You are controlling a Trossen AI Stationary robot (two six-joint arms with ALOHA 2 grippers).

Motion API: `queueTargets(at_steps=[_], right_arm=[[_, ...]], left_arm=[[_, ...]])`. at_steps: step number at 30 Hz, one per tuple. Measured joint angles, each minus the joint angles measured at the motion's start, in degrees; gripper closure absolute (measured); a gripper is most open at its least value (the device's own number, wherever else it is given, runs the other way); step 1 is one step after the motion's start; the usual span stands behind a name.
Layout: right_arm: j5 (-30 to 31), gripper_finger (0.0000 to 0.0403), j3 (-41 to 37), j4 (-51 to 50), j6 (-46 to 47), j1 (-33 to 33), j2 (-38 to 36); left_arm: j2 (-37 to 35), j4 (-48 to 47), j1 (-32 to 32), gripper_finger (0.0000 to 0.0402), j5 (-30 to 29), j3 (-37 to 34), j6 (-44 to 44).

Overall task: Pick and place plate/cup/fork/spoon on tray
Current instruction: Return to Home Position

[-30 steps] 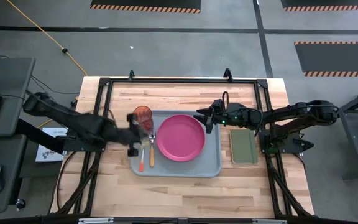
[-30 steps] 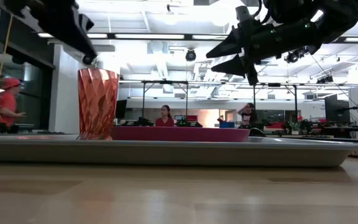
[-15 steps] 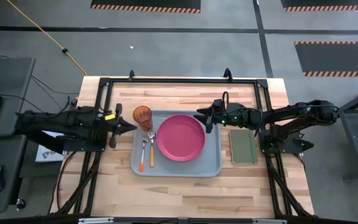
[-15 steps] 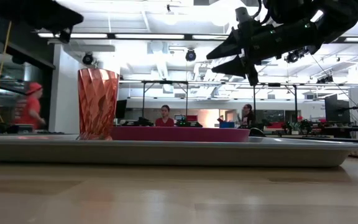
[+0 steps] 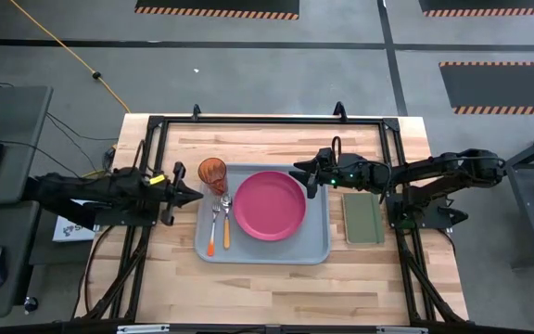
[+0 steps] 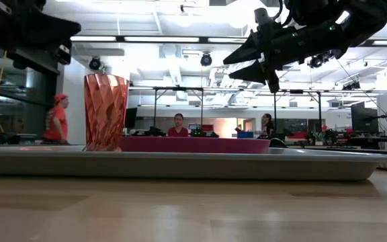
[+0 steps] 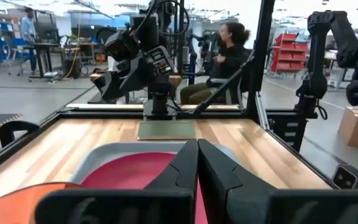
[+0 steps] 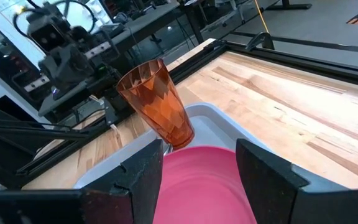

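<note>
The pale blue-grey tray [image 5: 313, 243] lies at the table's middle. On it rest the pink plate [image 5: 269, 205], the red-orange cup [image 5: 212, 173] upright at the far left corner, and two pieces of cutlery [image 5: 213, 227] [image 5: 227, 227] side by side left of the plate. My left gripper [image 5: 197, 193] is shut and empty, held level just left of the tray's left rim, near the cup; its closed fingers show in the left wrist view [image 7: 197, 152]. My right gripper [image 5: 297, 173] is open and empty, above the plate's far right edge [image 8: 197, 168].
A dark-green rectangular pad [image 5: 362, 217] lies on the table right of the tray, under my right arm. A black frame [image 5: 248, 121] runs around the table's far and side edges. People show in the room behind the table [image 6: 178, 125].
My left gripper has drawn back from above the cutlery on the tray's left part toward the table's left edge, rising and tipping from pointing down to level. The cup, plate and cutlery have stayed in place.
</note>
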Motion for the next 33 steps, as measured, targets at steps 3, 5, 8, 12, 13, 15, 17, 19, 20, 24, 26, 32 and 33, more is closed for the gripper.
queueTargets(at_steps=[3,5,8,12,13,15,17,19,20,24,26,32,33], right_arm=[[-0.02,0.0208,0.00,0.00,-0.08,0.00,0.00],[-0.04,0.0208,0.00,0.00,-0.11,0.00,0.00],[-0.18,0.0208,0.00,0.00,-0.15,0.00,0.00],[-1.06,0.0208,0.00,0.00,-0.17,0.00,-0.04],[-1.33,0.0208,0.00,0.00,-0.27,0.00,-0.10],[-2.09,0.0208,0.00,-0.20,-1.32,0.00,-0.66],[-2.87,0.0208,0.00,-0.70,-2.44,0.00,-1.77],[-2.90,0.0208,0.00,-2.99,-3.72,0.00,-3.69],[-2.91,0.0208,0.00,-4.07,-4.67,0.00,-4.76],[-1.39,0.0220,0.00,-11.56,-7.62,0.00,-9.63],[0.07,0.0243,-0.56,-14.59,-7.80,-0.14,-12.31],[0.27,0.0379,-3.62,-23.66,-6.67,-4.34,-22.62],[-0.50,0.0391,-4.70,-24.08,-6.12,-5.24,-24.73]], left_arm=[[0.04,4.12,0.00,0.0401,-0.03,-3.16,0.01],[-0.01,8.36,0.00,0.0401,0.01,-5.16,0.03],[0.12,8.82,0.02,0.0401,0.01,-5.98,0.35],[0.11,9.09,0.02,0.0401,0.13,-5.89,0.14],[0.09,9.07,0.02,0.0401,0.19,-5.89,0.22],[0.11,9.07,0.02,0.0401,0.15,-5.89,0.63],[0.11,9.06,0.02,0.0401,-0.13,-5.89,0.99],[0.11,9.03,0.02,0.0401,-0.27,-5.89,1.01],[0.11,8.96,0.02,0.0401,-0.36,-5.89,1.03],[0.13,8.68,0.02,0.0401,-0.81,-5.89,1.04],[0.13,8.56,0.02,0.0401,-1.31,-5.89,1.40],[0.13,8.50,0.02,0.0401,-1.73,-5.89,1.60],[0.13,8.50,0.02,0.0401,-1.75,-5.89,1.60]])
